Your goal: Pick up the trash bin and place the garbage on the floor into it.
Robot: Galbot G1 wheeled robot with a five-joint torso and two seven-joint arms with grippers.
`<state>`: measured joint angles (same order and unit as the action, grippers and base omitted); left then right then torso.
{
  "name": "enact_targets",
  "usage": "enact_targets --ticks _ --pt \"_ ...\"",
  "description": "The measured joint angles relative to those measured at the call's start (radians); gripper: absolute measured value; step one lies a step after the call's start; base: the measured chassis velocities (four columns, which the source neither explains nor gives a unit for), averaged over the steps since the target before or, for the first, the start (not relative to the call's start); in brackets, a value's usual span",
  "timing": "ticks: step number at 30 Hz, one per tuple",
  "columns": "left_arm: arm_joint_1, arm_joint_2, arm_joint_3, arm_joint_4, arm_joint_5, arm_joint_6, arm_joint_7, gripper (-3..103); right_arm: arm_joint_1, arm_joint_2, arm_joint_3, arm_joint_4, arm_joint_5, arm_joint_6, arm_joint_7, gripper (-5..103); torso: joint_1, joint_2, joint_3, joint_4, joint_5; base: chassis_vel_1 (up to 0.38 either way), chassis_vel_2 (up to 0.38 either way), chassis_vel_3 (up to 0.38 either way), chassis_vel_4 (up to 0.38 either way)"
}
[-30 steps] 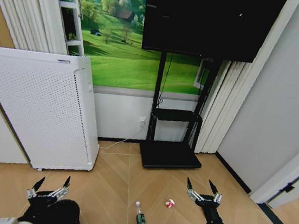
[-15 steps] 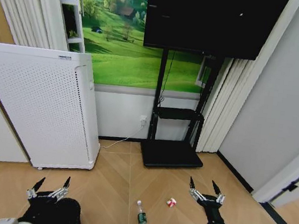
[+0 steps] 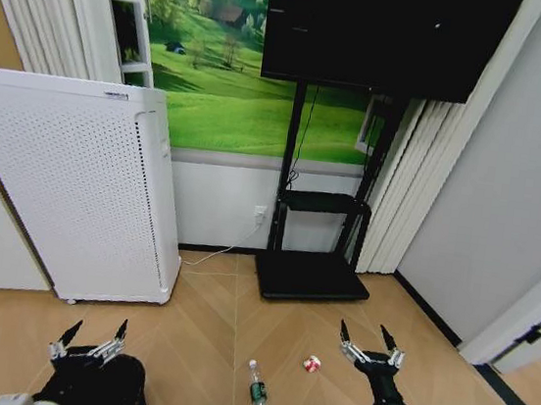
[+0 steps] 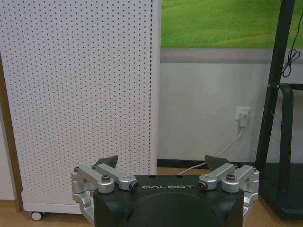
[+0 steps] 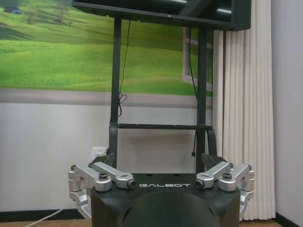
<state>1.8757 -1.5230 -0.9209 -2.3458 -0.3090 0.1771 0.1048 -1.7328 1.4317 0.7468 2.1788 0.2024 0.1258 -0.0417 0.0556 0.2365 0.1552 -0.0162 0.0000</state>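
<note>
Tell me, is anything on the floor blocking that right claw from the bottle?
Nothing visible does. The right claw hangs open above bare wood floor, and the bottle lies apart to its left. Only the small red-and-white wad lies between them, low on the floor.

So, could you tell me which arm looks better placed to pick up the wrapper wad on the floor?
Probably the right: its open hand hovers just beside the wrapper wad, while the left hand sits across the floor, above the black bin.
</note>
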Motion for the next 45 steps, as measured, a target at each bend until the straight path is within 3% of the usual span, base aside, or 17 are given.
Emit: enact_targets --ticks 12,19,25,27,32,34,36,45 --pt "0.003 0.000 0.002 0.006 0.008 0.001 0.002 100 -0.001 -0.003 -0.005 -0.004 -0.046 0.007 0.021 100 -0.011 -0.044 -0.033 0.0000 0.0000 0.000 0.000 0.000 0.000" --pt "0.007 0.005 -0.005 0.010 0.024 -0.002 -0.011 100 0.014 -0.008 -0.010 -0.014 -0.031 0.015 0.076 100 -0.015 -0.063 -0.048 0.0000 0.0000 0.000 0.000 0.000 0.000" --pt "0.079 0.019 -0.027 0.006 0.058 0.038 -0.077 100 0.027 -0.016 -0.005 -0.025 -0.020 0.011 0.084 100 -0.015 -0.065 -0.050 -0.0001 -0.0002 0.000 0.000 0.000 0.000" --pt "0.181 0.023 -0.081 -0.030 -0.038 0.108 -0.150 100 0.037 -0.015 -0.001 -0.036 0.002 -0.002 0.085 100 -0.015 -0.064 -0.049 0.0000 -0.0001 0.000 0.000 0.000 0.000" --pt "0.323 0.051 -0.207 -0.008 -0.216 0.195 -0.183 100 0.062 -0.006 -0.004 -0.074 0.013 -0.004 0.085 100 -0.014 -0.061 -0.048 0.0002 0.0003 0.000 0.000 0.000 0.000" --pt "0.328 0.055 -0.215 0.009 -0.242 0.208 -0.189 100 0.067 -0.004 -0.006 -0.079 0.013 -0.004 0.084 100 -0.014 -0.061 -0.047 0.0001 0.0002 0.000 0.000 0.000 0.000" --pt "0.322 0.064 -0.221 0.065 -0.322 0.254 -0.193 100 0.072 -0.003 -0.012 -0.086 0.012 -0.004 0.082 100 -0.014 -0.060 -0.046 0.0002 -0.0002 0.000 0.000 0.000 0.000" --pt "0.176 0.090 -0.209 0.185 -0.394 0.363 -0.193 100 0.070 -0.033 -0.010 -0.097 0.024 -0.004 0.080 100 -0.013 -0.058 -0.045 -0.0001 -0.0001 0.000 0.000 0.000 0.000"
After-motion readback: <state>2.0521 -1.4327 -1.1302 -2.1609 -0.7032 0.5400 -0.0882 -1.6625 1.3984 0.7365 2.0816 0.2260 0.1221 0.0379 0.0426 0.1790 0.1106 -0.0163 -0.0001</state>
